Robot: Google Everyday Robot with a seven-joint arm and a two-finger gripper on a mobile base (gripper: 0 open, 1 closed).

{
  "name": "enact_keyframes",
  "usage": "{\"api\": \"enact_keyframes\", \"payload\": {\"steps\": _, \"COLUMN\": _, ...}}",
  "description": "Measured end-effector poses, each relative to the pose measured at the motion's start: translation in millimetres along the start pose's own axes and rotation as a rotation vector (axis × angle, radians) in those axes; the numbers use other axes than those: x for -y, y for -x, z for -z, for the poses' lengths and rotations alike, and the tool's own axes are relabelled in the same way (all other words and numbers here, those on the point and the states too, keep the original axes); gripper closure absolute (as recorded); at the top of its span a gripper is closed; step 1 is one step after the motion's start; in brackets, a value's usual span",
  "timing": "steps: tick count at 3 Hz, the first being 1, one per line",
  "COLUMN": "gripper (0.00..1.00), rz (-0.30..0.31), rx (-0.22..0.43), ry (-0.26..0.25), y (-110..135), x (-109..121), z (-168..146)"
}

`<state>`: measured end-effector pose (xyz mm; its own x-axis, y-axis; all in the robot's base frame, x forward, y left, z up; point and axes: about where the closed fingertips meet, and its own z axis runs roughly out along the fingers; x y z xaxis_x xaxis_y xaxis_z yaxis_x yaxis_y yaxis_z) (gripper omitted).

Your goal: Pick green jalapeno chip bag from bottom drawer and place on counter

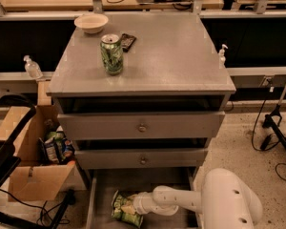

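The green jalapeno chip bag (126, 209) lies on the floor of the open bottom drawer (155, 181), at its front left. My gripper (139, 205) is down inside the drawer at the bag's right side and touches it. My white arm (181, 199) reaches in from the right. The counter (176, 56) is the grey cabinet top above.
On the counter stand a green soda can (112, 54), a cream bowl (91, 22) and a dark packet (127, 41). Two shut drawer fronts with knobs (142, 127) sit above the open drawer. A cardboard box (31, 175) with snack packets stands on the floor to the left.
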<state>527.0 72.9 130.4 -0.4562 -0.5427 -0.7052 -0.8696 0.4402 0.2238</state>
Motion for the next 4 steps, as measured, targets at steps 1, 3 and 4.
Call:
{"api": "enact_keyframes", "payload": {"steps": 1, "gripper": 0.99, "rz": 0.000, "rx": 0.000, "ry": 0.004, "y": 0, "x": -2, "z": -2}}
{"api": "enact_keyframes", "payload": {"steps": 3, "gripper": 1.00, "rz": 0.012, "rx": 0.003, "ry": -0.010, "y": 7, "x": -9, "z": 13}}
{"api": "enact_keyframes", "payload": {"steps": 4, "gripper": 1.00, "rz": 0.015, "rx": -0.010, "ry": -0.022, "y": 30, "x": -24, "z": 75}}
